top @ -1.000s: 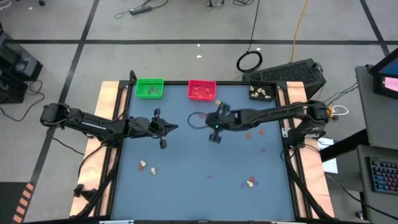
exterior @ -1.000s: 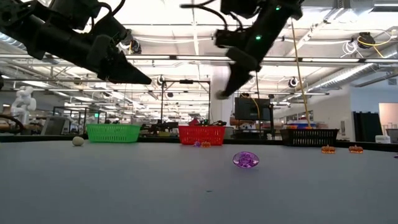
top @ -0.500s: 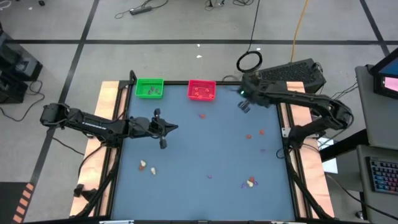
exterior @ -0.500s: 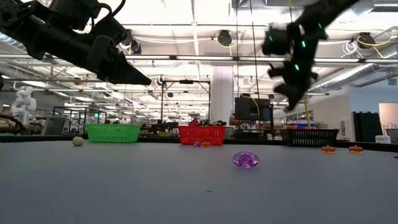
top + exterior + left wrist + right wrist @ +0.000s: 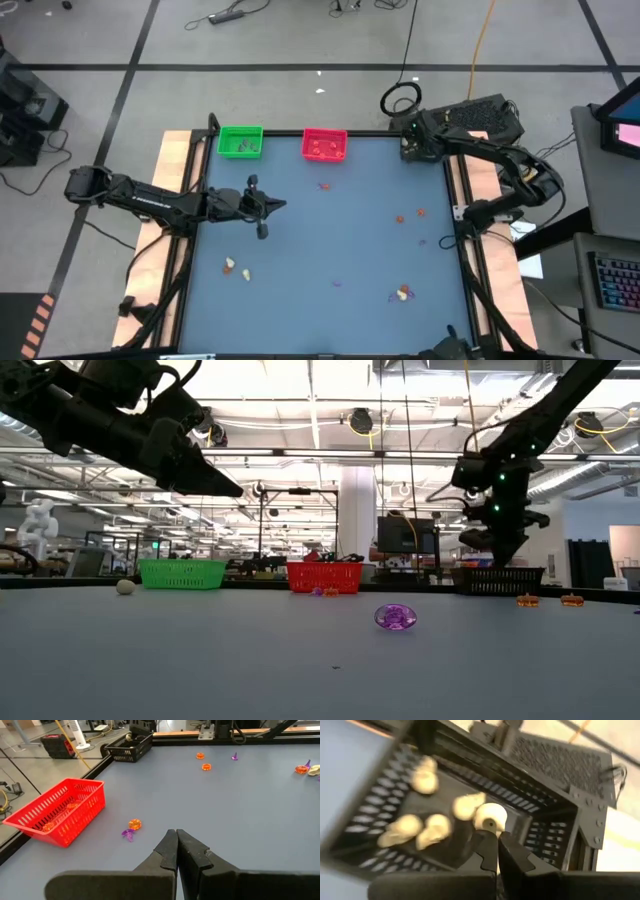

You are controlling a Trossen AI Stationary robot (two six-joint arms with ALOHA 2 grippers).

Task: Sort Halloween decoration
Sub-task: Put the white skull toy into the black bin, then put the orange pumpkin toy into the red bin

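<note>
Blue-grey tabletop (image 5: 320, 250) with bare wood strips down both sides; three baskets lined up on the far edge: green basket (image 5: 240, 141), red basket (image 5: 324, 145), black basket (image 5: 497, 580) at the right corner.

Right gripper (image 5: 492, 851) hung over the black basket, fingers pressed together; a cream-white trinket (image 5: 490, 817) sat just past the tips, cannot tell whether pinched or lying in the basket; more cream pieces (image 5: 415, 831) lay on the basket floor.

Left gripper (image 5: 176, 839) hovered above the left-centre of the table, fingers pressed together, holding nothing.

Halloween decoration scattered on the surface: orange piece (image 5: 135, 824) and purple piece (image 5: 128, 834) just beside each other near the red basket; two orange ones (image 5: 409, 215) right of centre; cream pair (image 5: 237, 268) front left; purple and cream cluster (image 5: 401, 293) front right; purple trinket (image 5: 395, 617) mid-table in the low view.

Room: grey floor with dark tape lines, loose cables (image 5: 401, 98), keyboard (image 5: 612, 283) on a side desk; ceiling trusses and lights beyond the table.
</note>
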